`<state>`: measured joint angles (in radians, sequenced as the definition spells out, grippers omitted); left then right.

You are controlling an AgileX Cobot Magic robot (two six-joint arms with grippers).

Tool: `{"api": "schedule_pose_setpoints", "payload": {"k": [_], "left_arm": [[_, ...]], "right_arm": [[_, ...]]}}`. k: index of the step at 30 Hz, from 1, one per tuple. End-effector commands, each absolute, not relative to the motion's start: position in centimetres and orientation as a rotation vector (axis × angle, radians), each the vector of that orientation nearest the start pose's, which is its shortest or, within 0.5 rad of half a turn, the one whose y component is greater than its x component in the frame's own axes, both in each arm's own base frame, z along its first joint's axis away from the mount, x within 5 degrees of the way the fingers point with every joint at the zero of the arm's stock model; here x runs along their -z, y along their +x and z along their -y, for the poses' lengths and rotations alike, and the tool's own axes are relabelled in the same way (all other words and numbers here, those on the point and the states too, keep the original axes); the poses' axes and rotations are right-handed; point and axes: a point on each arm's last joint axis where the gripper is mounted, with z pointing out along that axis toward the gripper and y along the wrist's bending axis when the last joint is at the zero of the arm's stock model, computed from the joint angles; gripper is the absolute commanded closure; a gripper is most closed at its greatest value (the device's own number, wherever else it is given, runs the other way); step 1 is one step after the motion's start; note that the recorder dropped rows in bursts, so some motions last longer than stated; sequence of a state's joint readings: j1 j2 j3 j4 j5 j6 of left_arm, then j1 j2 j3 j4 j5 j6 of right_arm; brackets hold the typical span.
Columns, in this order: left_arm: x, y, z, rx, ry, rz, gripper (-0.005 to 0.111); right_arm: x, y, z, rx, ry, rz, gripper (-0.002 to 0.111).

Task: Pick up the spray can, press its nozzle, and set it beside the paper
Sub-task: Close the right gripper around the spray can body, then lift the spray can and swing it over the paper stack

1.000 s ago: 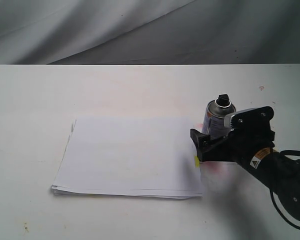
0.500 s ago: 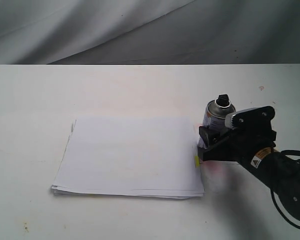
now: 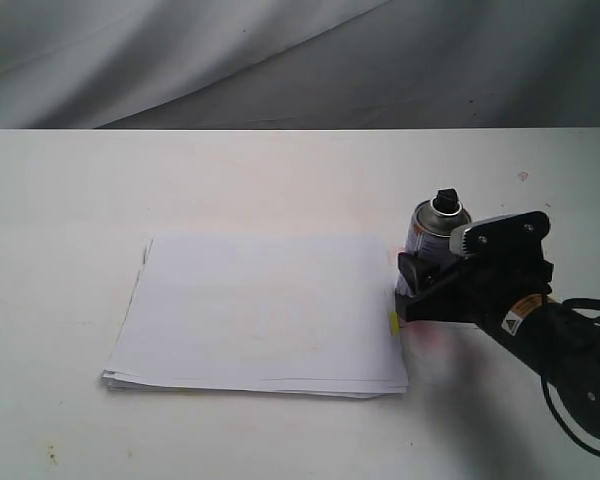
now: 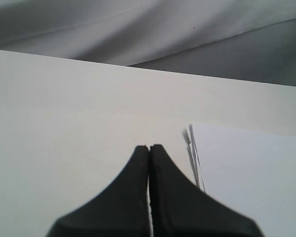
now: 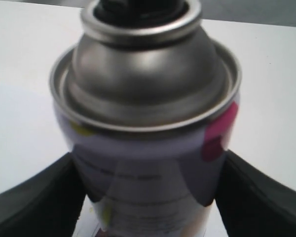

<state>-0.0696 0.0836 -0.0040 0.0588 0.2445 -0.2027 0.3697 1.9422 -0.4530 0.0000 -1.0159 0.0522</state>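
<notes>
The spray can (image 3: 438, 225) stands upright on the white table, just off the right edge of the paper (image 3: 250, 310). It is silver with a black nozzle (image 3: 445, 195) and no cap. My right gripper (image 3: 420, 285) is shut on the can's body, and in the right wrist view its black fingers (image 5: 39, 197) press both sides of the spray can (image 5: 148, 98). The paper's yellow tab (image 3: 393, 322) lies beside the gripper. My left gripper (image 4: 149, 147) is shut on nothing, above bare table next to a corner of the paper (image 4: 251, 173). It is out of the exterior view.
The white table (image 3: 280, 180) runs back to a grey cloth backdrop (image 3: 280, 60). Faint pink stains (image 3: 450, 335) mark the table around the can. My right arm (image 3: 560, 350) comes in from the lower right corner.
My right gripper's fingers have closed in from a wider spread onto the can's sides. The can and the paper have stayed in place.
</notes>
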Motion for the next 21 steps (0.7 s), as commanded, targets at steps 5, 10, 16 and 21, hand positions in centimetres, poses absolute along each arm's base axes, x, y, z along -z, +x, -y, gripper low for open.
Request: {"api": "schedule_pose_setpoints", "payload": {"k": [5, 10, 16, 21], "left_arm": [[-18.7, 6.1, 0.3, 0.14, -0.079, -1.808, 0.107], [-18.7, 6.1, 0.3, 0.14, -0.079, -1.808, 0.107], [-18.7, 6.1, 0.3, 0.14, -0.079, -1.808, 0.107], [-18.7, 6.1, 0.3, 0.14, -0.079, -1.808, 0.107]], "right_arm": [[-15.0, 25.9, -9.8, -0.268, -0.269, -1.972, 0.108], [-19.0, 25.2, -9.7, -0.245, -0.329, -2.092, 0.108], [-24.2, 24.4, -11.8, -0.245, -0.51, -2.084, 0.108], [-27.3, 23.9, -14.7, -0.206, -0.729, -2.08, 0.108]]}}
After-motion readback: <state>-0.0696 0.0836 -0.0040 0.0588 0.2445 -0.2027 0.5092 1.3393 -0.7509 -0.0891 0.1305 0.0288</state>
